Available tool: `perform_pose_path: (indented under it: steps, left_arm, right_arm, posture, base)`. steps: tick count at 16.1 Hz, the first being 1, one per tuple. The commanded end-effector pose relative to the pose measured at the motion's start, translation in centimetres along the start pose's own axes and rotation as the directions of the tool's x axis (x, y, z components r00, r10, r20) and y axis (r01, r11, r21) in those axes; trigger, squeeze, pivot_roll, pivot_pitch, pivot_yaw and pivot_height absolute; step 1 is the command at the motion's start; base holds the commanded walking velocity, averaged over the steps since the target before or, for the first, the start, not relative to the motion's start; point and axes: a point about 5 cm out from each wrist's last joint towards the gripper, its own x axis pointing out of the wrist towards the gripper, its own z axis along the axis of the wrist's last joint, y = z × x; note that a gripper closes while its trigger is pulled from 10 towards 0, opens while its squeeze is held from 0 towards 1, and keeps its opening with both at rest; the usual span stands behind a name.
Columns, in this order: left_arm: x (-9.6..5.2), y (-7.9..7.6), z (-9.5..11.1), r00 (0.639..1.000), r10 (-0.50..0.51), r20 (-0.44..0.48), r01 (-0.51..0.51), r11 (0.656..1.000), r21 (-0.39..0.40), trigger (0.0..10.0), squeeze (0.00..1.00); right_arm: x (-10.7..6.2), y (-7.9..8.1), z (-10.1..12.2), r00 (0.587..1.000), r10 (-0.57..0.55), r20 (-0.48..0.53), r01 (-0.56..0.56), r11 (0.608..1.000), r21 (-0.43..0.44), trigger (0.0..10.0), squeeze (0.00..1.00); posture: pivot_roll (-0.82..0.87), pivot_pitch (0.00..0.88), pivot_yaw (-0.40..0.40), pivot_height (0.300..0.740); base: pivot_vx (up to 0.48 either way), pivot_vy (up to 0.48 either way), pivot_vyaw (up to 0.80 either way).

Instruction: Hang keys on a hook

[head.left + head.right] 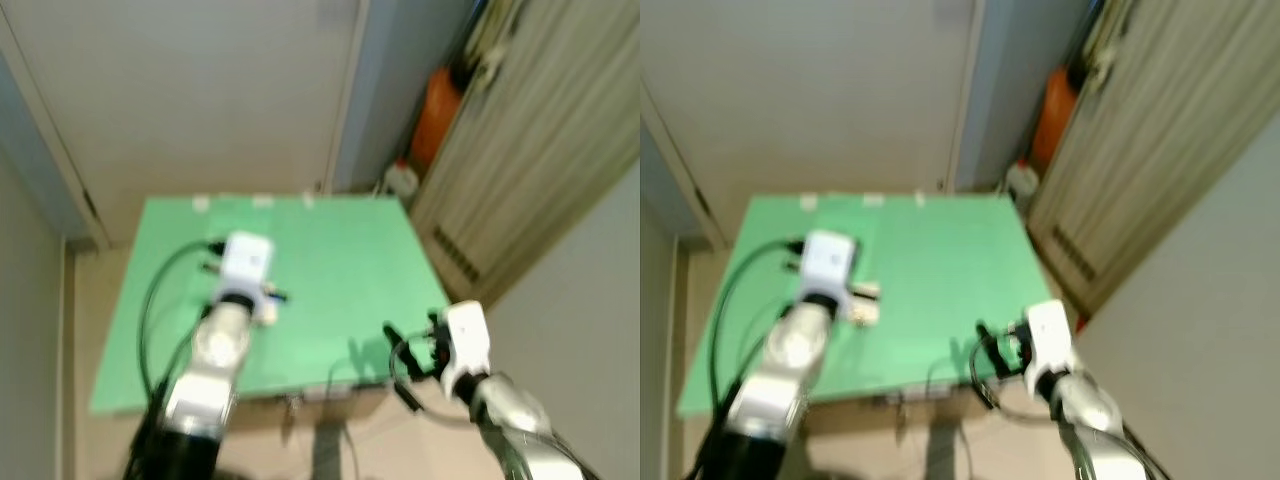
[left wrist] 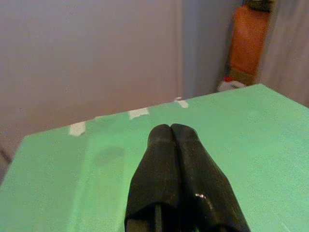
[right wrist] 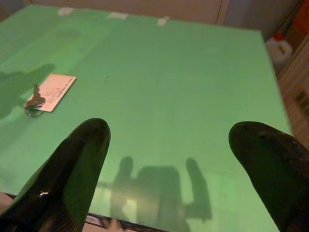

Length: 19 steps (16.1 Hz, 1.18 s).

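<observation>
— Keys (image 3: 34,101) first: where do they lie?

— On the green tabletop (image 3: 193,87), a small bunch on a ring, touching the near end of a pale card (image 3: 52,91) that lies flat on the same surface. In the right wrist view they sit well off to one side of the right end effector (image 3: 169,159), apart from it.

— And that right end effector?

— Its two black fingers (image 3: 72,164) are spread wide with nothing between them, hovering over the near part of the tabletop; their shadow falls on the green just below. From the head it shows at the tabletop's near right corner (image 1: 405,355).

— The left one?

— The left end effector (image 2: 171,133) has its fingers pressed together, tips touching, gripping nothing (the left wrist view shows them plainly). It is held above the left half of the tabletop, pointing toward the far edge, where three bits of white tape (image 2: 139,113) are stuck down.

— What stands around?

— An orange container (image 1: 437,115) and a small white jug with a red cap (image 1: 402,180) on the floor beyond the far right corner, beside a wood-grained panel (image 1: 540,130). The head views are blurred.
</observation>
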Motion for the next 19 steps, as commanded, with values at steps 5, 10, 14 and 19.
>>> perform_pose_path:
  steps: [5,10,14,19]
  left_arm:
    - [0.0,-0.1,-1.2,0.995,0.062,-0.08,-0.062,0.998,-0.003,4.9,0.0]
    - [0.1,0.7,-1.8,0.987,0.111,-0.119,-0.111,0.994,0.009,10.0,0.0]
    - [0.1,0.9,-2.1,0.984,0.121,-0.128,-0.12,0.993,0.019,10.0,0.0]
    - [0.2,0.5,-1.9,0.988,0.111,-0.105,-0.113,0.993,-0.013,10.0,1.0]
  right_arm:
    - [-0.6,-0.8,-0.7,0.999,-0.023,-0.034,0.021,0.999,-0.039,10.0,0.0]
    - [-0.6,-1.0,-0.9,0.999,-0.025,-0.042,0.022,0.998,-0.056,10.0,0.0]
    - [-0.5,-1.1,-1.1,0.998,-0.039,-0.046,0.037,0.998,-0.048,10.0,0.0]
    - [-0.4,-1.1,-0.9,0.998,-0.052,-0.046,0.049,0.998,-0.047,10.0,0.0]
  posture:
    - [-0.04,0.068,-0.086,0.74]
    - [-0.04,0.072,-0.085,0.74]
    - [-0.04,0.076,-0.084,0.74]
    - [-0.04,0.073,-0.08,0.74]
  base:
    - [0.113,-0.153,0.48]
    - [0.0,0.0,0.8]
    - [0.0,0.0,0.79]
    - [0.0,0.0,0.32]
